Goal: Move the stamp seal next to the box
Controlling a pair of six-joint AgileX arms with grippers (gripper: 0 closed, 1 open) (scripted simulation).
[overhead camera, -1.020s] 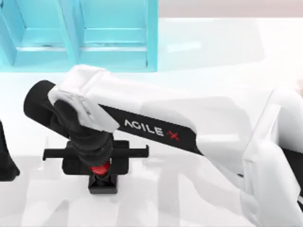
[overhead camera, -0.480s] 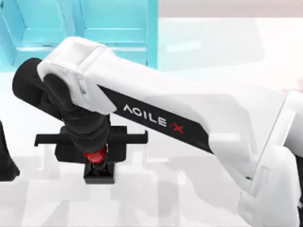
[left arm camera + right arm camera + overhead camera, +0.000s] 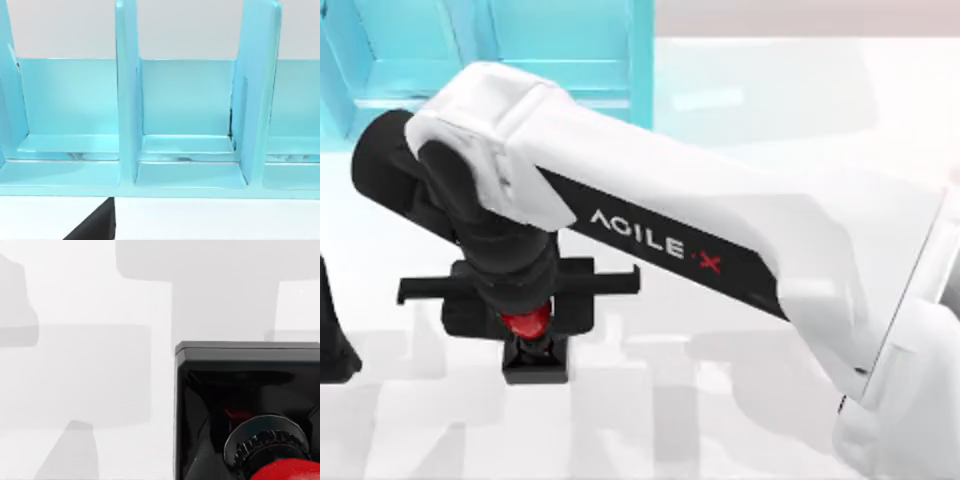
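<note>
From above, the right arm [image 3: 700, 240] reaches across the white table [image 3: 770, 90] from the right side toward the left. Its gripper [image 3: 530, 330] points down over the stamp seal [image 3: 532, 345]. The red knob of the stamp seal peeks out under the black wrist, and the black square base sits just below it in the picture. The jaws are hidden by the wrist and the knob, so it is not clear if they are together or apart — or if they clamp the stamp. The blue box [image 3: 490, 70] stands at the far left part of the table, past the gripper and apart from the stamp. A bit of the left arm [image 3: 332, 340] shows as a dark shape at the left edge, near the table's front.

The left wrist view looks straight at the blue box [image 3: 185, 115], with its upright walls splitting it into open sections.

The right wrist view shows the stamp seal [image 3: 250, 405] up close — a shiny black block with the red knob at the picture's edge, over the white table [image 3: 80, 365] with soft grey shadows.
</note>
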